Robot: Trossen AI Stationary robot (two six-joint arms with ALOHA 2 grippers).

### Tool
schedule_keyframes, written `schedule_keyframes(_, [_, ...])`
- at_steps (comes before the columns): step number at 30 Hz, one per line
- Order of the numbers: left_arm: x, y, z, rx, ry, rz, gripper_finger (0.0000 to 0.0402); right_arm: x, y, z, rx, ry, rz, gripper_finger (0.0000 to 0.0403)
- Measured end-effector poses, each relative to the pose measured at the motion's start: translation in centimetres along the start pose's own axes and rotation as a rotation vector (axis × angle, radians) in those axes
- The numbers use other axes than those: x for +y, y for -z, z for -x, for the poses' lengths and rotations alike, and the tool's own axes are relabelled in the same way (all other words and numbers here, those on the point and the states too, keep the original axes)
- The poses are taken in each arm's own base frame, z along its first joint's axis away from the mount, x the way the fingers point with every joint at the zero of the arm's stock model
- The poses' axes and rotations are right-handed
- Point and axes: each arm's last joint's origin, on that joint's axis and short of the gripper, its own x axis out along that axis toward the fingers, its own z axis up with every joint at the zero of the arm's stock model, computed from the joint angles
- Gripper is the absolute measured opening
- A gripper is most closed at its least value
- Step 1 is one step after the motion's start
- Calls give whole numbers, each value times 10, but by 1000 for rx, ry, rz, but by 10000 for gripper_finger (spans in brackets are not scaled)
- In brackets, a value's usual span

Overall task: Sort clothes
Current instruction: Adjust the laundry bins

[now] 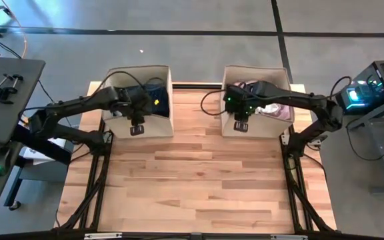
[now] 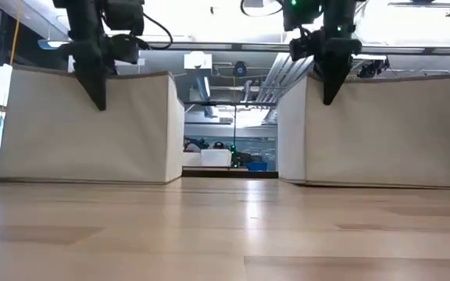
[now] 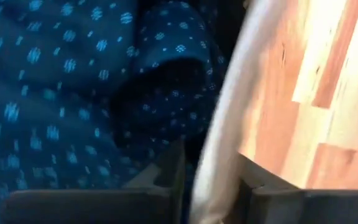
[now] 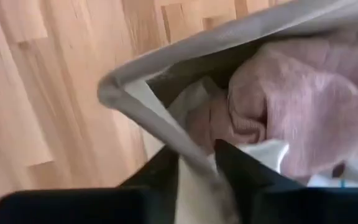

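Two beige fabric boxes stand at the table's far side, the left box [image 1: 139,70] and the right box [image 1: 259,69]. The navy white-dotted dress [image 3: 73,93] lies in the left box. The pink shirt [image 4: 303,106] and a white cloth [image 4: 272,152] lie in the right box. My left gripper [image 3: 210,186] is at the left box's near wall, also seen from the low view [image 2: 96,94]. My right gripper [image 4: 197,168] is at the right box's near wall, also seen from the low view [image 2: 330,90]. Each gripper is slightly open and opening at its wall's top edge. My left gripper has the left box's near wall [image 3: 222,137] between its fingers at the top edge, one finger inside by the dress and one outside. The fingers point down from above. The box stands on the table. My right gripper has the right box's near wall [image 4: 160,130] between its fingers at the top edge, close to the near left corner [image 4: 107,90]. One finger is inside by the clothes, one outside. The fingers point down from above. The box stands on the table.
The wooden table top [image 1: 199,180] stretches bare from the boxes to the near edge. A gap [image 2: 229,156] lies between the two boxes. Equipment stands off the table at the left [image 1: 5,87] and right [image 1: 379,80].
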Motion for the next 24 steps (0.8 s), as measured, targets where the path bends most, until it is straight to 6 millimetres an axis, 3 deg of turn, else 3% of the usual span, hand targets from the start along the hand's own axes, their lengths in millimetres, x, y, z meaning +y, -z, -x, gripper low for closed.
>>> schedule_keyframes(4, [-1,4,28,-44,29,145,109,2,-4,26,-66,-14,-117,147])
schedule_keyframes(10, [-8,14,92,-281,133,315,139,18,8,107,-406,49,-222,156])
schedule_keyframes(14, [-10,24,132,-490,135,382,139,31,42,159,-633,13,-263,140])
schedule_keyframes(17, [-10,32,157,-658,107,419,140,37,75,185,-764,-51,-272,127])
schedule_keyframes(21, [-10,39,180,-867,100,423,140,41,116,204,-871,-157,-284,112])
schedule_keyframes(24, [-10,42,192,-990,106,427,140,44,138,207,-916,-256,-281,99])
